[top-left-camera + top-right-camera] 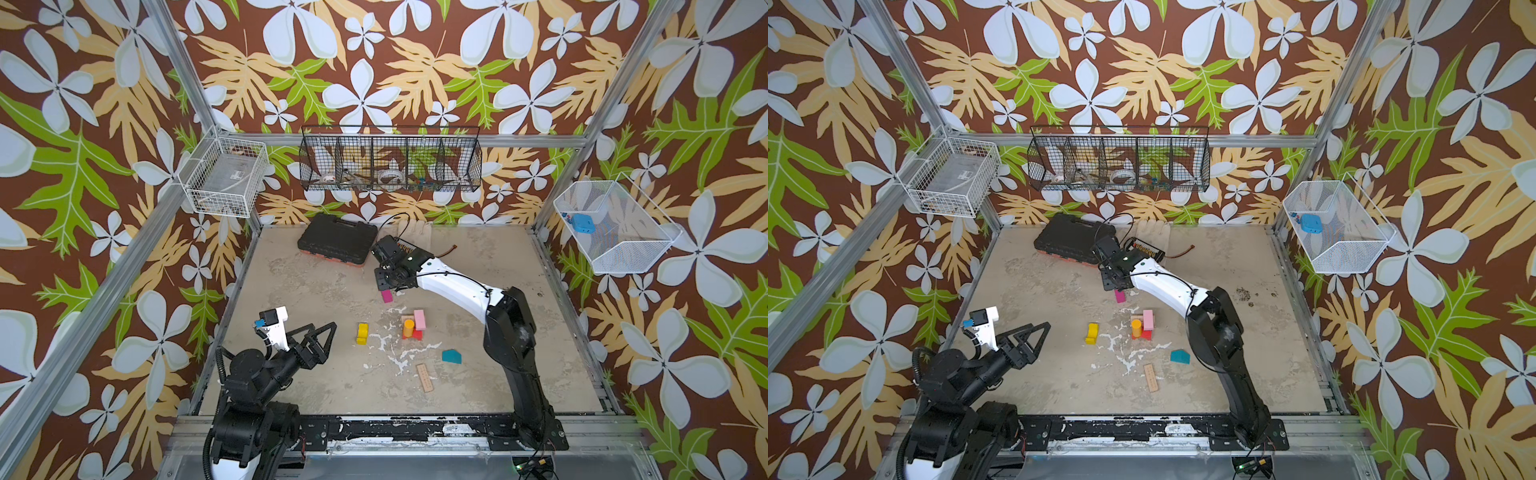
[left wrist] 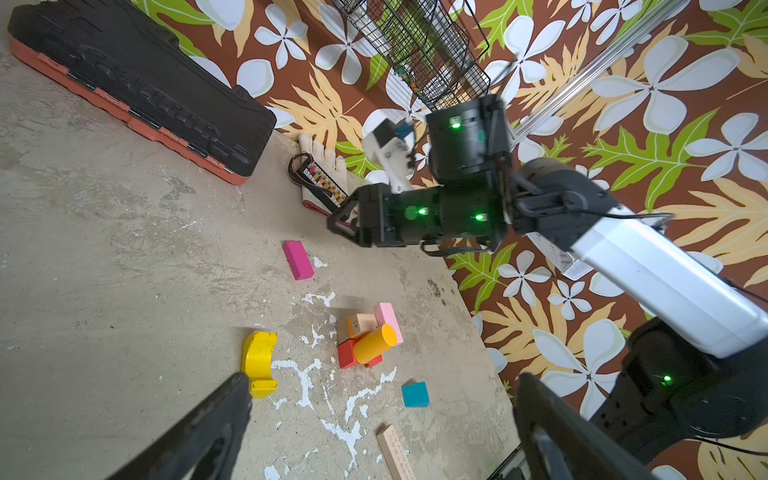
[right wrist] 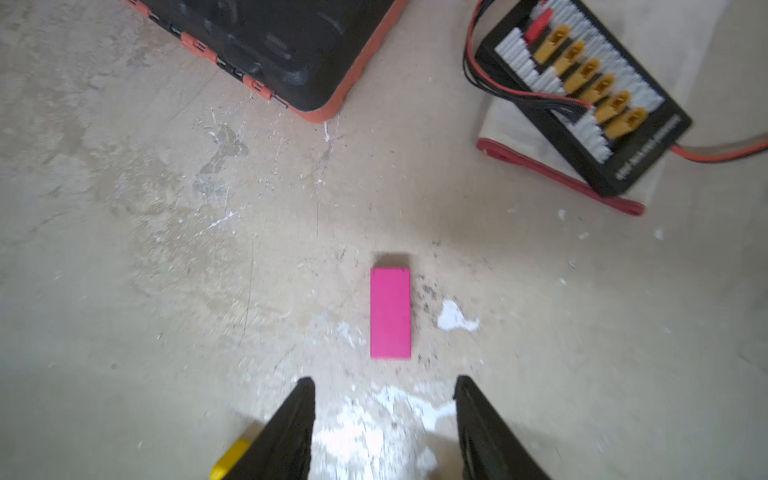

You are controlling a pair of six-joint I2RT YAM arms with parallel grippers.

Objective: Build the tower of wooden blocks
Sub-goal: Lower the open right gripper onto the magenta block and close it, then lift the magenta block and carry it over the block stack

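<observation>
Right gripper [image 3: 384, 379] hangs above the magenta bar [image 3: 390, 313], its 2 fingers [image 3: 291, 419] parted wider than the bar's narrow side and holding nothing. The bar lies flat on the table [image 1: 316, 291] just ahead of the fingertips, its long axis pointing away from them, far and slightly left of the started tower [image 1: 413, 325]. Left gripper [image 2: 382, 378], also spread and empty, sits well apart at near left, so the right arm looks better placed for the pick.

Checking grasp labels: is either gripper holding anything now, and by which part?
Nothing is held. The right gripper is open, short of the flat magenta wooden bar; the left gripper is open and empty too.
</observation>
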